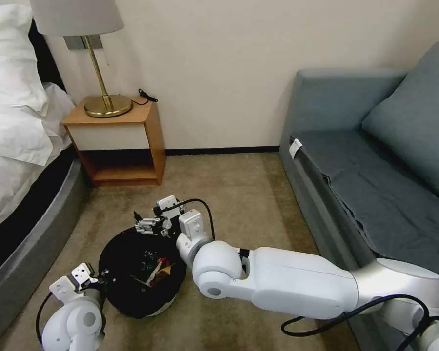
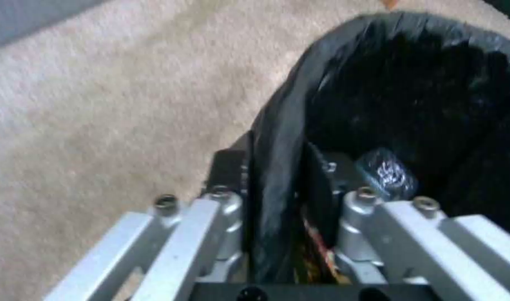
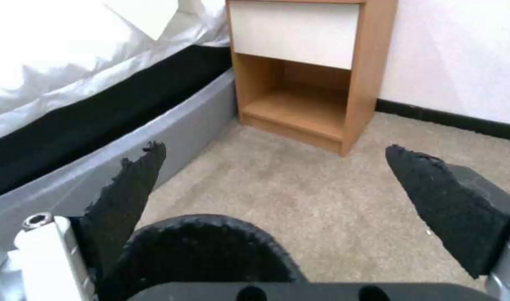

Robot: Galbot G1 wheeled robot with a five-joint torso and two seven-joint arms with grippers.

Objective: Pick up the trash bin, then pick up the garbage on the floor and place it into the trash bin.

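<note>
The black trash bin (image 1: pixel 127 287) stands on the carpet just in front of me. My left gripper (image 1: pixel 101 279) is opening around its near-left rim; in the left wrist view one finger (image 2: pixel 228 167) is outside the liner and the other inside. Garbage (image 1: pixel 157 269) lies inside the bin: red, white and yellow wrappers, plus a dark label-printed piece (image 2: pixel 386 173). A yellow-red wrapper (image 2: pixel 316 251) lies beside the inner finger. My right gripper (image 1: pixel 149 226) hovers open over the far rim (image 3: pixel 210 234), its black pads (image 3: pixel 126 200) wide apart and holding nothing.
A wooden nightstand (image 1: pixel 124 146) with a brass lamp (image 1: pixel 105 97) stands against the wall ahead. The bed (image 1: pixel 19 146) runs along the left and a grey sofa (image 1: pixel 366 170) along the right. Bare carpet (image 1: pixel 239 195) lies between them.
</note>
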